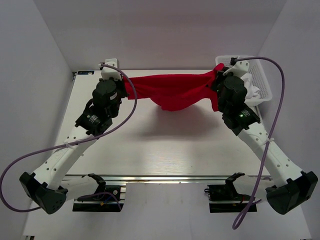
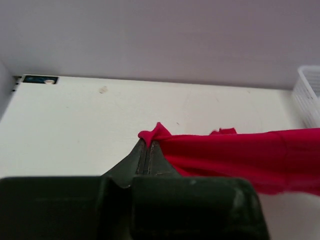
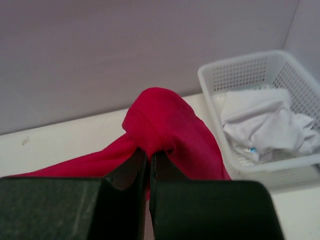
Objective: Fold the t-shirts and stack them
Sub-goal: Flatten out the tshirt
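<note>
Both ends pinched, held off the surface

One end of the plain bright red soft-fabric t-shirt [image 1: 172,92] sits clamped in the left gripper [image 2: 148,146]; the right gripper [image 3: 149,156] grips the other. It hangs stretched between them above the pale table [image 1: 175,150], sagging mid-span, near the white perforated plastic basket [image 3: 212,75].

No legible text or labels anywhere.

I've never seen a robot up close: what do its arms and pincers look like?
The left arm and right arm are slim white shells with bulky black joints and bases. A thin purple cable loops loosely along each. The right arm shows a small green light. The left pincer and right pincer each have two flat dark fingers tapering to tips.
</note>
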